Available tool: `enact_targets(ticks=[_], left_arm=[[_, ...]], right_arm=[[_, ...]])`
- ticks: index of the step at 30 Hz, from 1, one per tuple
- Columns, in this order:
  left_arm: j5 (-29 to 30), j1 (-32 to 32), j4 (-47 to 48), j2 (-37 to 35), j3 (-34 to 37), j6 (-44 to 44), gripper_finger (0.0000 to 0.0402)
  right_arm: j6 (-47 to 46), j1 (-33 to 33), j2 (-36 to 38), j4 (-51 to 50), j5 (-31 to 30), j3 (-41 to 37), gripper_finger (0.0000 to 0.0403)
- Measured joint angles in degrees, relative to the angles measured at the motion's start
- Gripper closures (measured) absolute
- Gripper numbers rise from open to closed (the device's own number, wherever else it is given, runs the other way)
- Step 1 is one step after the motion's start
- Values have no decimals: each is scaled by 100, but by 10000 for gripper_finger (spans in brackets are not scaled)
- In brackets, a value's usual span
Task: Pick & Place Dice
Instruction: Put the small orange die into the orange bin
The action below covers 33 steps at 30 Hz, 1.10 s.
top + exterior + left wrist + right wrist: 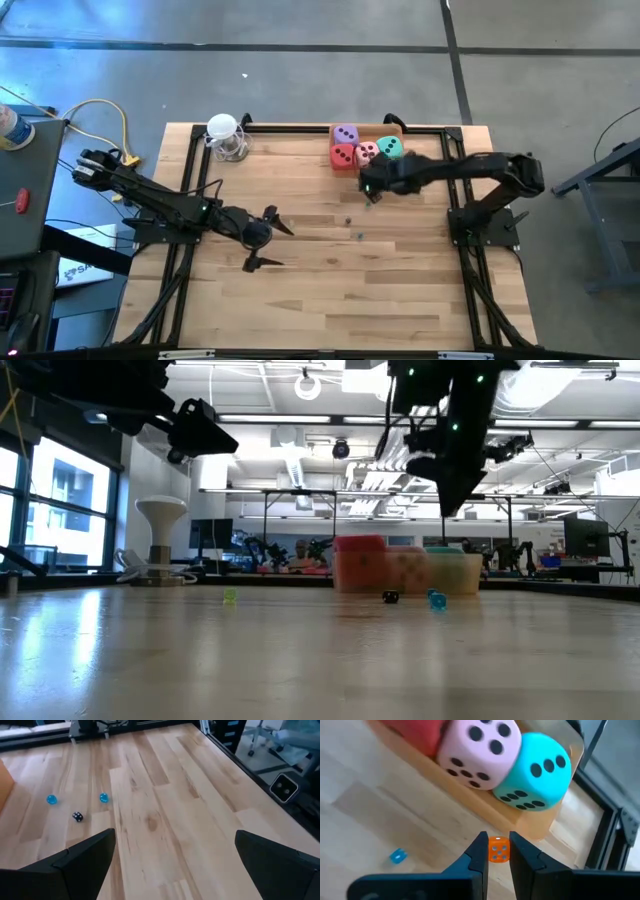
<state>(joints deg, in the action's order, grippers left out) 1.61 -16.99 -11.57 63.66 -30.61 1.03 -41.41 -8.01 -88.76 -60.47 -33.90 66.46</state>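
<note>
The right gripper (497,851) pinches a tiny orange die with white pips (498,849) above the wooden table (330,280), just near of the large soft pink die (479,751) and teal die (535,772) in their tray (485,807) at the far edge. The left gripper (268,238) hangs spread wide at mid-table.

Right end effector (497,851) pinching small orange die (498,849); pink die (479,751), teal die (534,771) beyond in tray (485,806).

Red die (415,731) cut off; purple die hidden.
</note>
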Motion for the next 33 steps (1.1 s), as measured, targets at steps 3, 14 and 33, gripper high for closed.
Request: enact_targets(ticks=[3, 14, 33], left_arm=[[0, 0, 1, 0, -2, 65, 2], [-2, 65, 135, 0, 0, 339, 2], [-4, 162, 125, 0, 0, 25, 2]], right_arm=[[373, -487, -71, 156, 299, 2, 365], [864, -1504, -69, 747, 1056, -135, 350], [1133, -1636, -73, 1443, 1023, -664, 261]])
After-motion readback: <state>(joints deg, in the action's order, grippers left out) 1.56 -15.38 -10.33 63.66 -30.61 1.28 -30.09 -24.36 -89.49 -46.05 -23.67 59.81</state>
